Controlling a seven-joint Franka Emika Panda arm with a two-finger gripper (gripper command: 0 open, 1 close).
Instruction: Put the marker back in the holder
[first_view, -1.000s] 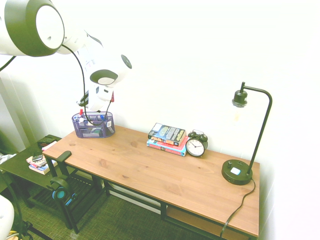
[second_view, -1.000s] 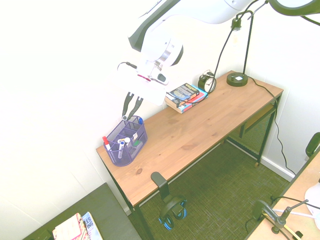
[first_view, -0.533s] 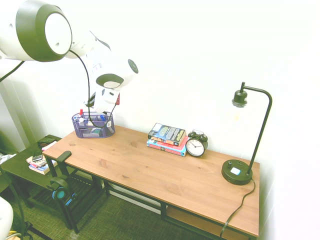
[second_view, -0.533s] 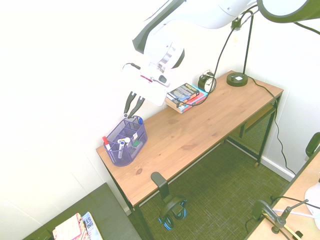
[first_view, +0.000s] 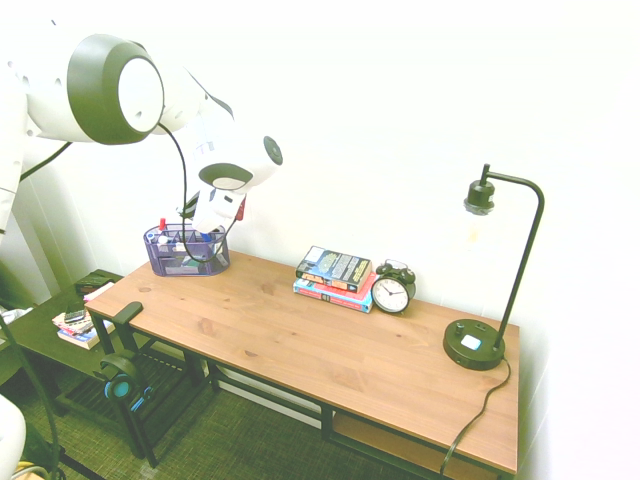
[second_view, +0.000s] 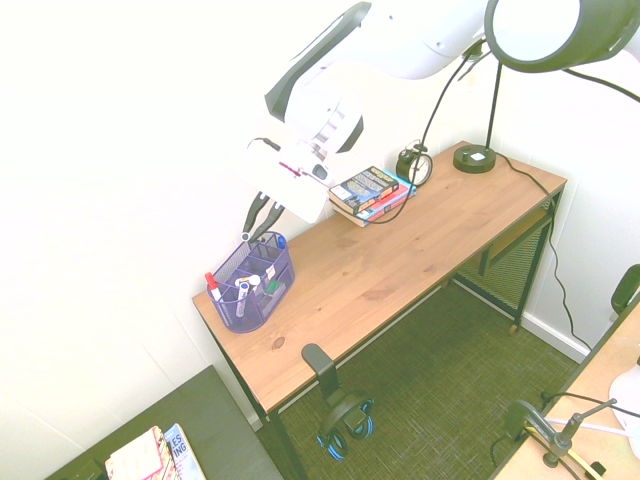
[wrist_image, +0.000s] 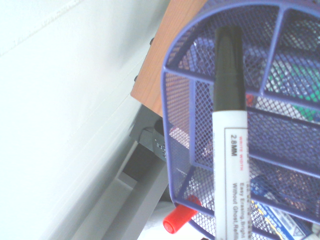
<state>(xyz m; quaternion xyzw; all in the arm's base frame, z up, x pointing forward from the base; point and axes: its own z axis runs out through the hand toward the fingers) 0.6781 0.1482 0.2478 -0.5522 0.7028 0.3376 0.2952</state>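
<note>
The wooden bench (first_view: 330, 350) carries the holder (second_view: 253, 281) at its end by the wall, a purple wire-mesh tub split into compartments, so pens stand upright inside. Above it hangs the gripper (second_view: 258, 222), closed on the marker (wrist_image: 229, 135), a smooth white barrel with a black cap pointing down over the rear compartment, seemingly lined up for dropping in. A red-capped pen (wrist_image: 178, 219) sits at one end
</note>
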